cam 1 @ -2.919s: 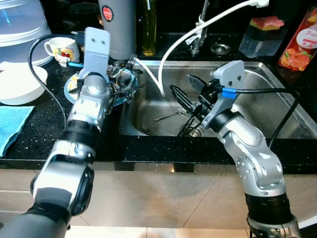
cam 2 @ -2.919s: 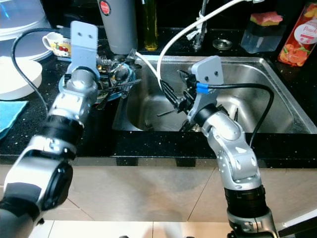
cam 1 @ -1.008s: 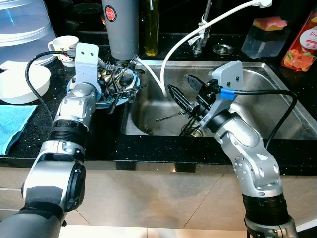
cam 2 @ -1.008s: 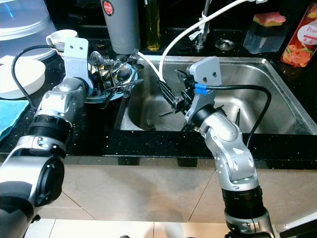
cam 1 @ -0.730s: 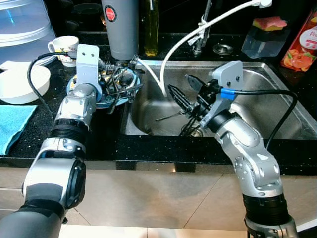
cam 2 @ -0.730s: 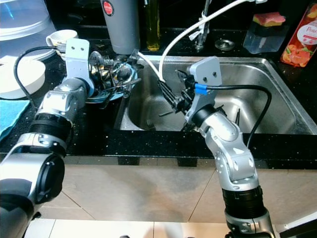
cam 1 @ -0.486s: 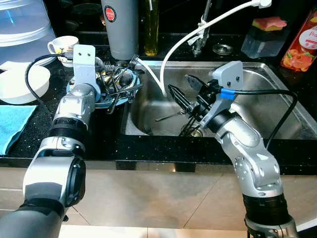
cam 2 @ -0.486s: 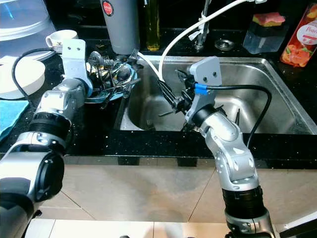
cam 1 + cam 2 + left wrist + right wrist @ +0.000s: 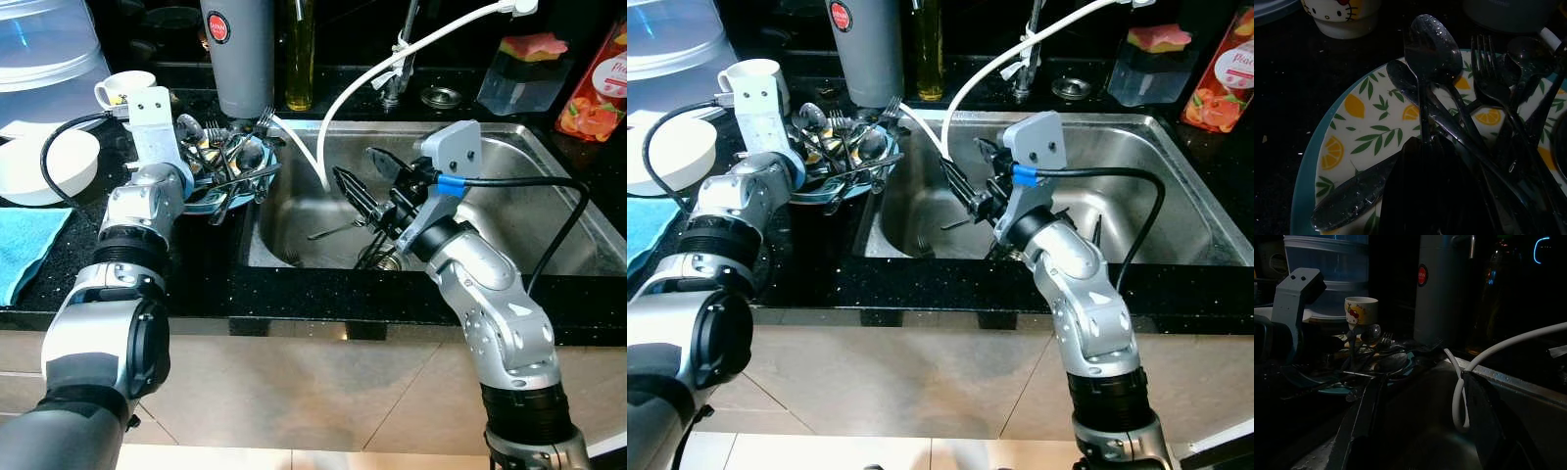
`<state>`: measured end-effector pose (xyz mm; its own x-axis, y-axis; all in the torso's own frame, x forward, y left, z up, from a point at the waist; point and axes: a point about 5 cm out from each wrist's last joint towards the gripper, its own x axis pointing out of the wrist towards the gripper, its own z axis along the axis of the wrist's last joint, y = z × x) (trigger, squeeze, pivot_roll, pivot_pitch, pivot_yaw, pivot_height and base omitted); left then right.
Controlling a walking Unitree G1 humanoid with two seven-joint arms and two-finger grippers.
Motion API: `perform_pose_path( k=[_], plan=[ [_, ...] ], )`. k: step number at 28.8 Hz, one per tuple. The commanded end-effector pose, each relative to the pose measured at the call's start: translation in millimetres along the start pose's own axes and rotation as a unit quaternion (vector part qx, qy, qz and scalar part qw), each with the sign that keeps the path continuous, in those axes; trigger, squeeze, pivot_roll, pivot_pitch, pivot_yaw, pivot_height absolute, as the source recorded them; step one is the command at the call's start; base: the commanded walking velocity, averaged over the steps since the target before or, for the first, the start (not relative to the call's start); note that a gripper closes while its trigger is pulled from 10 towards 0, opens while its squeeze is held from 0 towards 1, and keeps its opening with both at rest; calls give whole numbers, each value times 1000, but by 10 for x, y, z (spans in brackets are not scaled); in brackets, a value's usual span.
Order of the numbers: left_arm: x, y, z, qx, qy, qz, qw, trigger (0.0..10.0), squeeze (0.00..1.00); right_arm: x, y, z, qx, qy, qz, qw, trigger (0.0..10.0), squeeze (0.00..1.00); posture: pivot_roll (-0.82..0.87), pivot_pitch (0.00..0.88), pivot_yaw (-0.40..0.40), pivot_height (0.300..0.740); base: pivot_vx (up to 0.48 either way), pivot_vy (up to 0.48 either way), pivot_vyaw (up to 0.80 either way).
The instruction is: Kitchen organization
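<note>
Cutlery [image 9: 227, 162], wet spoons and forks, lies heaped on the lemon-patterned plate [image 9: 201, 201] just left of the sink [image 9: 509, 211]. In the left eye view, your left gripper [image 9: 201, 162] has come down to the cutlery on that plate over the last seconds without lifting anything, so sorting has not started. One fork [image 9: 333, 230] lies in the sink beside the right gripper [image 9: 367, 191], which hangs there spread wide and empty, unchanged.

The right eye view shows a white mug [image 9: 749, 73] and white bowl [image 9: 666, 147] farther left of the sink.

In the left wrist view, the dark fingers [image 9: 1418, 191] appear pressed together over a spoon [image 9: 1432, 46]; whether they pinch its handle you cannot tell.

The right wrist view shows a white hose [image 9: 1469, 377] drooping into the sink.
</note>
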<state>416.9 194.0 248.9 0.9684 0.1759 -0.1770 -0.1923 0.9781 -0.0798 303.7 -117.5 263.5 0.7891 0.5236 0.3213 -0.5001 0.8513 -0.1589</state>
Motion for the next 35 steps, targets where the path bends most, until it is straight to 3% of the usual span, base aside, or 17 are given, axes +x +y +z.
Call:
perform_pose_path(
  k=[1,2,3,4,5,14,19,23,26,29,30,35],
  plan=[
    [17,68,-41,1,12,10,1000,0,0,-5,-8,32,-3,-7,-2,1000,10000,0,65,70,26,740,0,0,0],
    [16,60,-11,-3,3,7,1000,3098,0,-5,-10,32,-3,-7,-2,1000,10000,0,65,70,26,740,0,0,0],
    [13,50,29,-6,-9,5,1000,8353,0,-5,-10,32,-3,-7,-3,1000,10000,0,64,70,27,740,0,0,0],
    [6,39,84,-5,-28,2,1000,10000,0,-5,-9,32,-3,-7,-3,1000,10000,0,64,70,27,740,0,0,0],
    [-4,29,152,-4,-51,1,999,10000,0,-5,-8,32,-3,-7,-3,1000,10000,0,64,70,27,740,0,0,0],
    [-55,-57,323,-17,-113,-33,993,10000,0,-4,-10,32,-3,-7,-2,1000,10000,0,66,70,25,740,0,0,0],
    [-102,-183,394,-21,-143,-84,986,10000,0,-5,-11,32,-3,-7,-3,1000,10000,0,64,69,25,740,0,0,0],
    [-216,-405,465,-7,-188,-169,967,10000,0,-6,-10,27,-3,-7,-3,1000,10000,0,65,64,24,740,0,0,0],
    [-327,-630,394,4,-177,-274,945,10000,0,-1,-20,27,-5,-7,-6,1000,10000,0,67,58,24,740,0,0,0],
    [-420,-772,278,35,-161,-338,927,10000,0,2,-63,27,-9,-5,-20,1000,10000,0,65,56,25,740,0,0,0],
    [-420,-772,278,35,-161,-338,927,10000,0,2,-63,27,-9,-5,-20,1000,10000,0,65,56,25,740,0,0,0],
    [-514,-887,101,83,-119,-408,902,10000,0,-35,-151,23,-16,0,-37,999,10000,0,63,48,28,740,0,0,0]
  ],
)
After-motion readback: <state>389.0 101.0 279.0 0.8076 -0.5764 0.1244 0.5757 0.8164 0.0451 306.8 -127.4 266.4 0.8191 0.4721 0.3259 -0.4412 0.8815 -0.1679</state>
